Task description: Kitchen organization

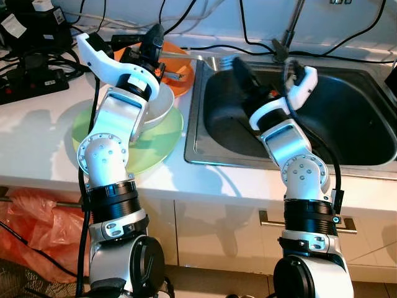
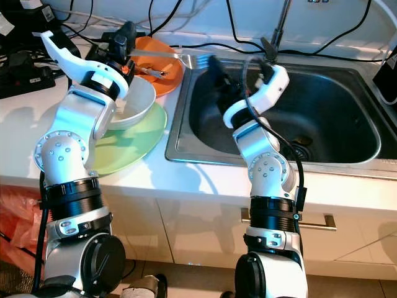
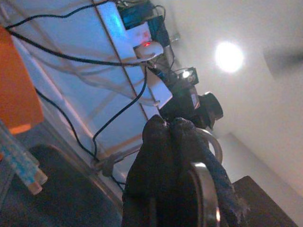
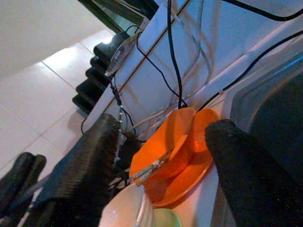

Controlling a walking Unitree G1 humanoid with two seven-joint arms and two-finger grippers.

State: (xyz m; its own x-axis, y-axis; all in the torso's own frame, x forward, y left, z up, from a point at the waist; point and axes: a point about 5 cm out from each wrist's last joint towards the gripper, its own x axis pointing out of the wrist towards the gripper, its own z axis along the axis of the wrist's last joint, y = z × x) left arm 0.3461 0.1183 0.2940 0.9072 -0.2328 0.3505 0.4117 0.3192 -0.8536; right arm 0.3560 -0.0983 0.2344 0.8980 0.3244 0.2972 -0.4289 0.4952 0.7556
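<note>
Left gripper [image 1: 154, 38]: pinching a fork [image 1: 186, 56] above the orange bowl [image 1: 177, 74].
Right gripper [image 1: 243, 73]: spread, over the sink [image 1: 347, 118].

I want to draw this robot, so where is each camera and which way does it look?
Left eye view: on the head, looking down at the counter, sink and both silver arms.
Right eye view: beside it, same scene.
Left wrist view: on the left arm, looking along the left gripper, shut on a fork, toward the wall.
Right wrist view: on the right arm, looking between the open right gripper at the orange bowl, which the eye views share.
</note>
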